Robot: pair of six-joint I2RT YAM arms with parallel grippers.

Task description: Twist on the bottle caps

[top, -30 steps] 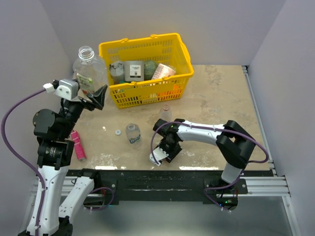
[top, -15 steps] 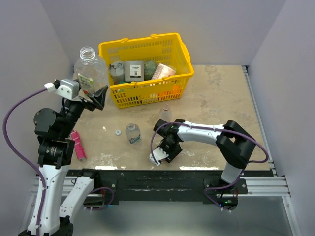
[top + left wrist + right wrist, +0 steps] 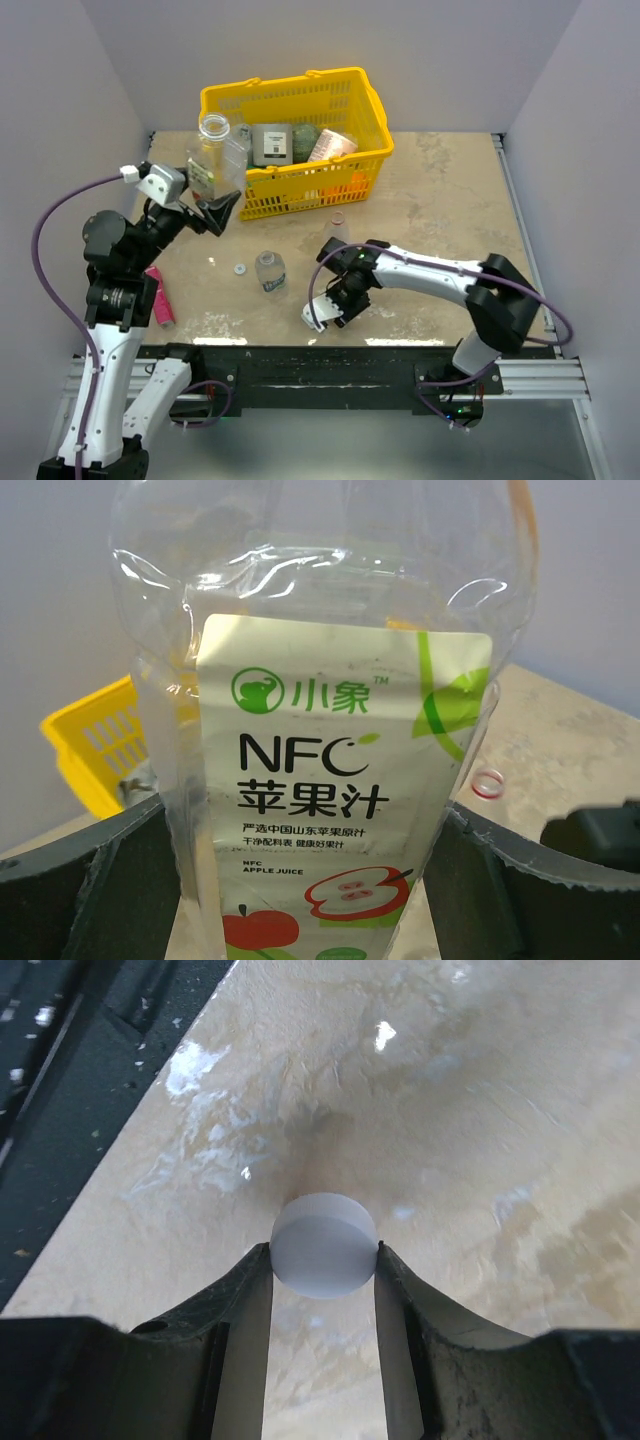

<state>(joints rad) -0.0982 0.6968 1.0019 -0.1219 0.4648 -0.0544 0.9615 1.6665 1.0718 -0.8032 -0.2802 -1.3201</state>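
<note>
Printed on the large clear bottle's (image 3: 330, 630) cream label (image 3: 340, 780): "NFC", "APPLE JUICE", Chinese characters, an apple drawing. Clamped upright between the left gripper's (image 3: 310, 890) fingers, held aloft beside the yellow basket (image 3: 300, 95). Right gripper (image 3: 322, 1272) pinching a white cap (image 3: 323, 1242) close to the table's (image 3: 450, 200) front edge. Open room over the right half.

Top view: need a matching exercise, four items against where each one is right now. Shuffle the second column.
Items
1. large bottle
2. white cap
3. short bottle
4. pink tube

Places
A. lying on the table, left of the short bottle
B. on the table, in front of the yellow basket
C. between the right gripper's fingers
D. held in the left gripper

Pairs: 1-D, 2-C, 3-B, 4-A
</note>
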